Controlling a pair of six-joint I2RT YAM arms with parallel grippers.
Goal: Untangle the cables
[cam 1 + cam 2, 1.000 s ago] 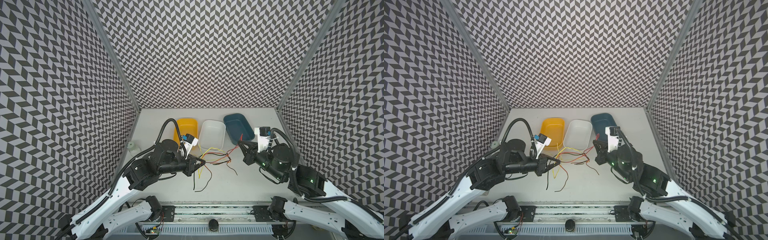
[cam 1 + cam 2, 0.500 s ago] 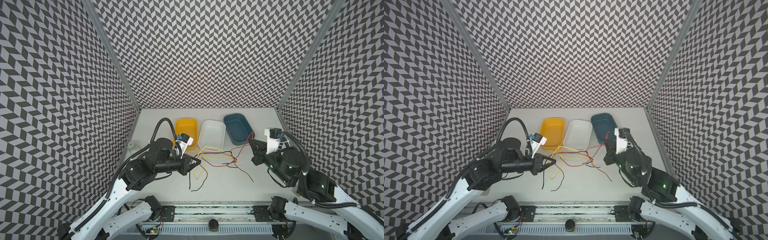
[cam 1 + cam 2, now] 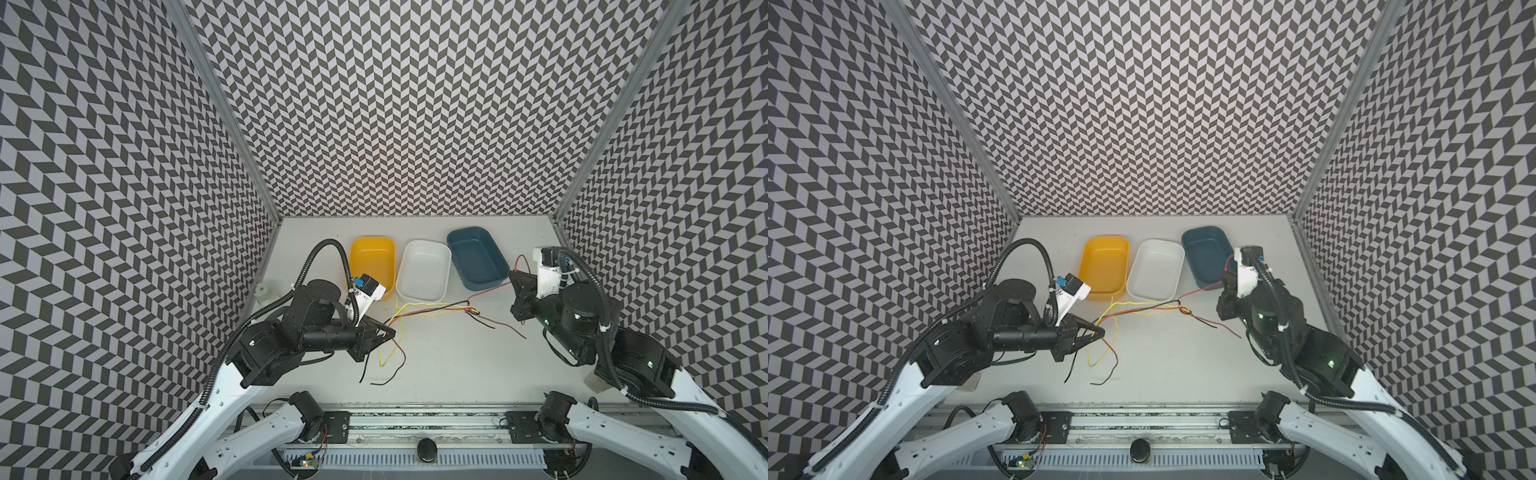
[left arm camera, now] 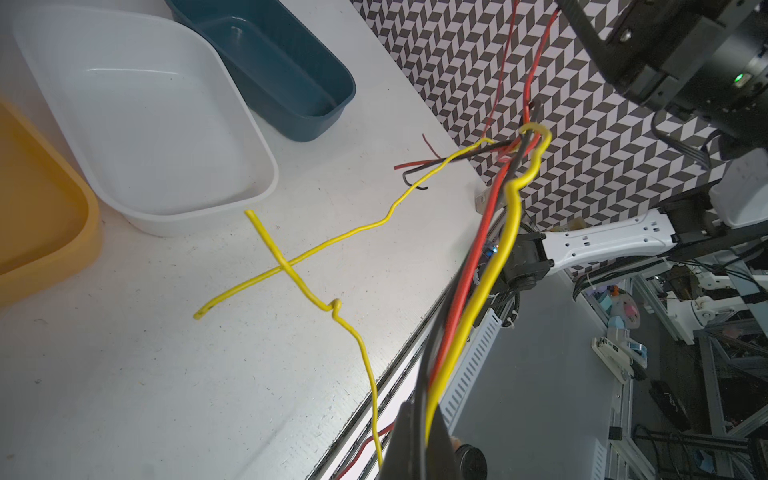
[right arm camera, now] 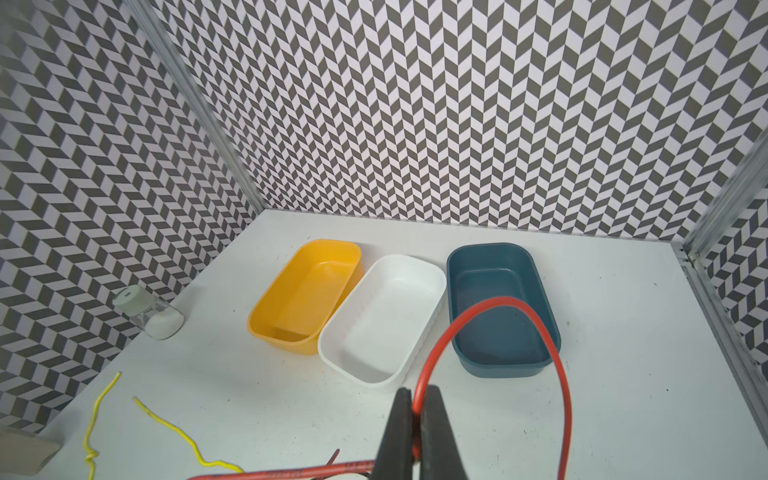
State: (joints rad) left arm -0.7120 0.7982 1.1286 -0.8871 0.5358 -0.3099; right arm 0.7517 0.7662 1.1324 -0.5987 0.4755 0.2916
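Stretching step: left gripper [image 3: 390, 332] jaws pinched the cables [image 4: 468, 270], right gripper [image 5: 415, 400] jaws a red cable [image 5: 498, 300]; the knot [image 3: 472, 309] next needed pulling apart.

Robotics lab: chevron-patterned enclosure walls [image 3: 395, 104], arm-mounting rail [image 3: 395, 428], background equipment clutter [image 4: 685, 316].

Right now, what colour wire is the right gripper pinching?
Thin red wire; right wrist view shows it best.

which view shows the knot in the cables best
The left wrist view: the knot is close up, a yellow loop hooked around red and black strands. Both top views show it only as a small twist mid-table between the arms. The right wrist view misses it, showing just a loop of the red cable.
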